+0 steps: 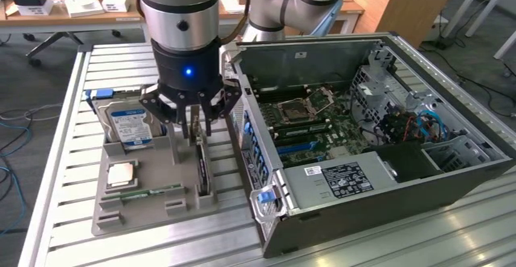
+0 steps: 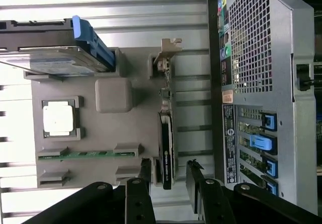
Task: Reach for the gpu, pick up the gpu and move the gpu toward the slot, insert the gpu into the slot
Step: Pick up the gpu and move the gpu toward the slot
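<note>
The gripper (image 2: 169, 172) hangs open and empty astride the gpu (image 2: 166, 138), seemingly not touching it. Keep the gpu centred between the fingers (image 2: 193, 177).

Slatted aluminium tabletop (image 1: 60, 176) above grey floor (image 1: 32, 86) with loose cables (image 1: 11, 121); behind, cluttered wooden desk (image 1: 57, 19) and wooden panel (image 1: 403, 4).
</note>
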